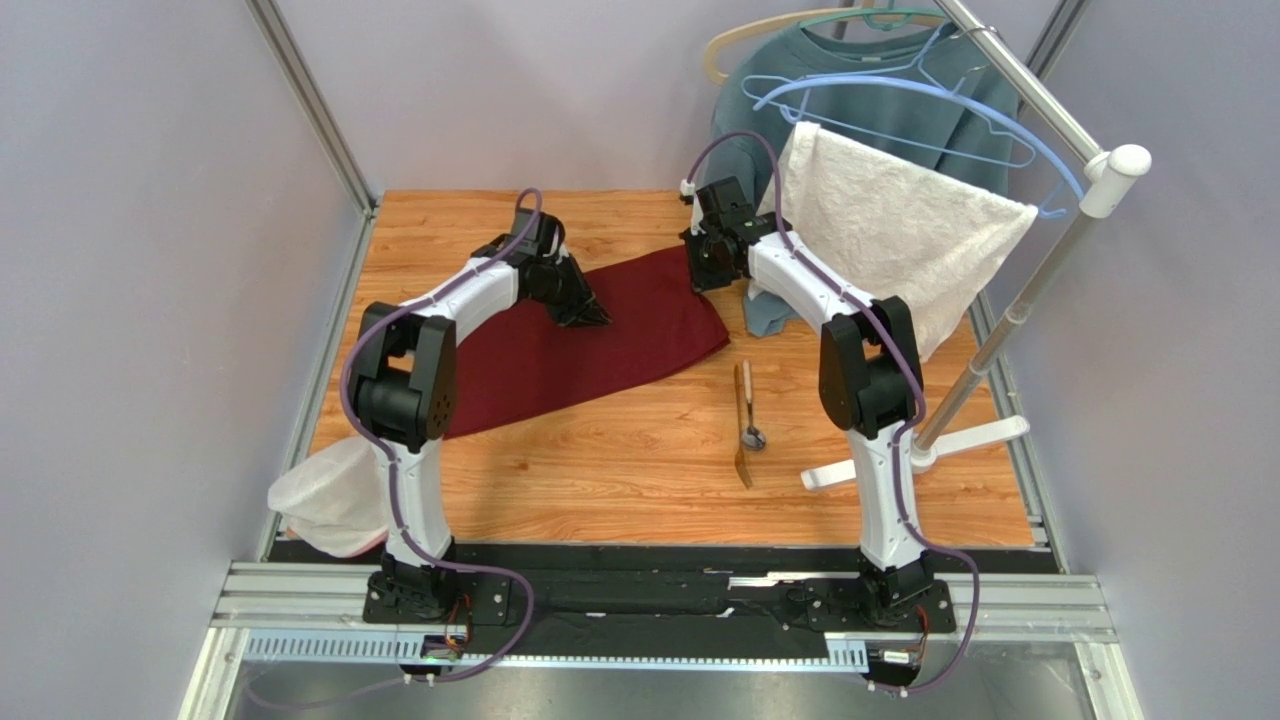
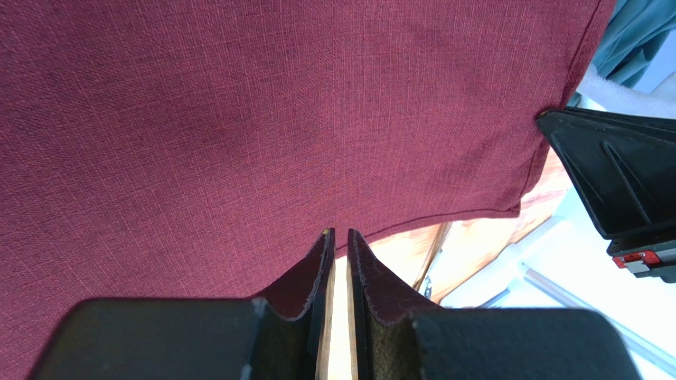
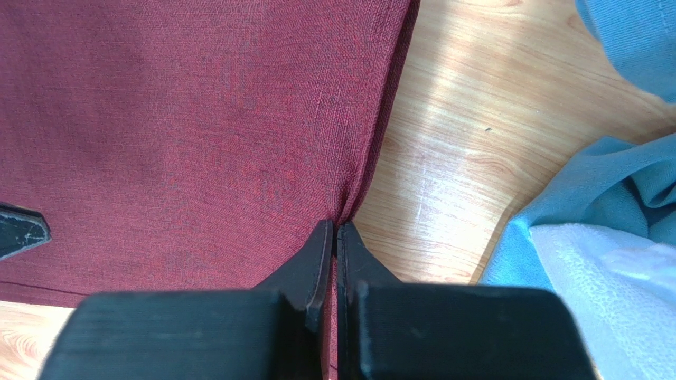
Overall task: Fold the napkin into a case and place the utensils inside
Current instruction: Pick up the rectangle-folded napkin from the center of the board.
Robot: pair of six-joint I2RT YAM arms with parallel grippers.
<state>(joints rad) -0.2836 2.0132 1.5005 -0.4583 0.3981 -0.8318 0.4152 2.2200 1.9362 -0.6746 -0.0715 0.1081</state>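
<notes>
Maroon napkin (image 3: 198,119) in right tool (image 3: 336,231)

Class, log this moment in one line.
stage: folding napkin; left gripper: over middle of napkin, grip unclear; right gripper: shut on napkin edge; utensils: on table

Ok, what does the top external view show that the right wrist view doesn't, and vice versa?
Only the top external view: the utensils lying on the table to the right of the napkin, and the hanger rack. Only the right wrist view: the right gripper shut on the napkin's edge, close up. Both: the napkin, the wooden table, the blue sweatshirt and the white towel.
</notes>
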